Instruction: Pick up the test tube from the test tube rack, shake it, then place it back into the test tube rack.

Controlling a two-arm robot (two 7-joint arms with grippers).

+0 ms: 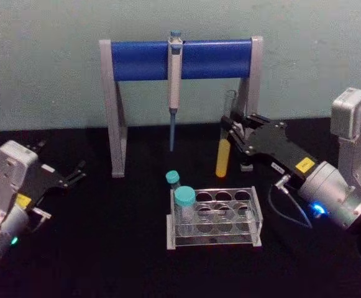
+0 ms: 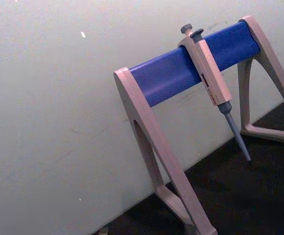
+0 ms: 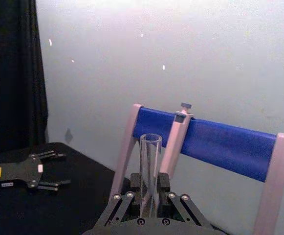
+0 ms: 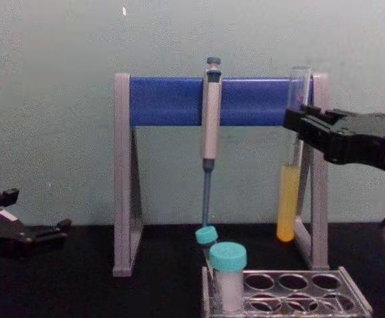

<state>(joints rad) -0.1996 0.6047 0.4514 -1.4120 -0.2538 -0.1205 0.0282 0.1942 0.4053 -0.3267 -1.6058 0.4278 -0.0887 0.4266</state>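
The test tube hangs upright in the air above and behind the test tube rack, yellow liquid filling its lower part. My right gripper is shut on its upper clear section; in the right wrist view the tube's open rim rises between the fingers. From the chest view the tube's bottom sits well above the test tube rack. My left gripper rests open at the table's left, away from everything, and it appears again in the chest view.
A grey-and-blue pipette stand holding a pipette stands just behind the tube. Two teal-capped vials occupy the rack's left holes. The black table is bare on the left and in front.
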